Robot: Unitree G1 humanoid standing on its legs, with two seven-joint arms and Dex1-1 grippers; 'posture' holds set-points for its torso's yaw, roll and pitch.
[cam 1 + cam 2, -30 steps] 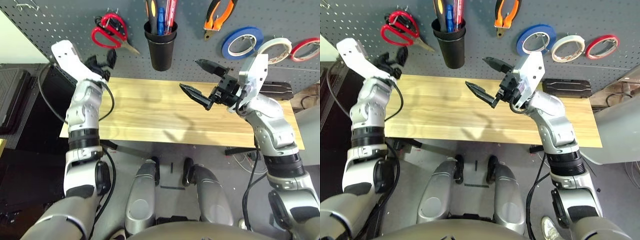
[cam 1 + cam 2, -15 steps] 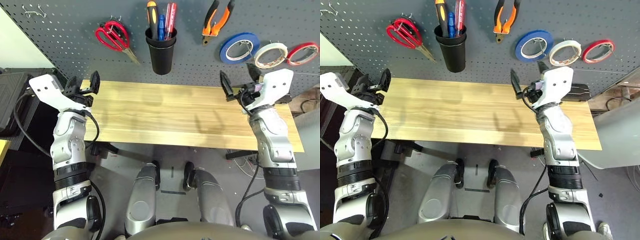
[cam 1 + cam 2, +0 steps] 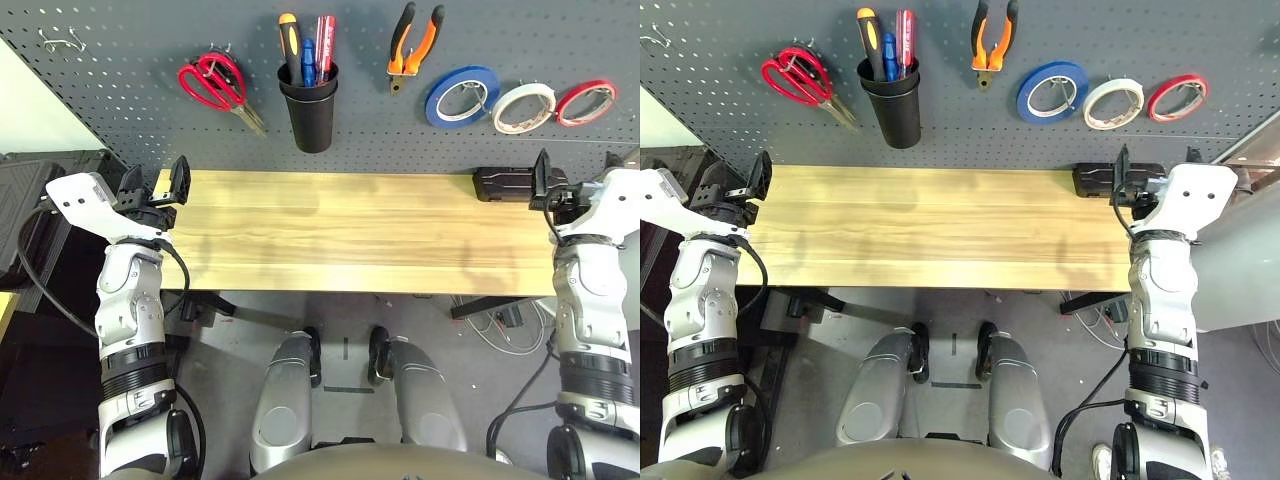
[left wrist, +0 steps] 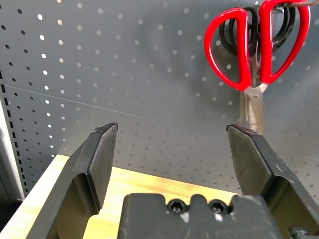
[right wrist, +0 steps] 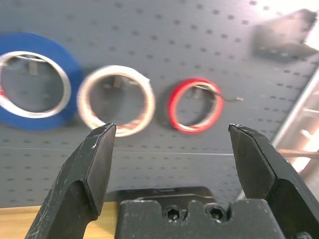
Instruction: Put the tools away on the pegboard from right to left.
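1. the left gripper (image 4: 172,126) stands wide and empty at the desk's (image 3: 330,240) left end, near the pegboard (image 3: 150,60).
2. the red-handled scissors (image 4: 244,55) hang toward the pegboard's left edge, in front of black-handled scissors (image 4: 290,27). likely light, with stiff, smooth handles; pinch the loops, clear of the blades.
3. right of them, the black cup (image 3: 312,120) holds the slim screwdriver (image 3: 291,45), handle up. that grip should be hard and easy to take near its top (the neighbours stand close, though).
4. the pliers (image 3: 398,62) hang head down between cup and tapes, handles spread. probably the heaviest tool, so grip both handles low, near the pivot.
5. the white tape roll (image 5: 83,99) hangs between the blue (image 5: 37,123) and red (image 5: 214,114) rolls, toward the pegboard's right edge. light and slightly yielding, i'd guess; take it by the rim. its hook is blurred, but it seems seated.
6. the right gripper (image 5: 173,127) is wide and empty at the desk's right end. all four tools look put away, so backing off gently seems right.
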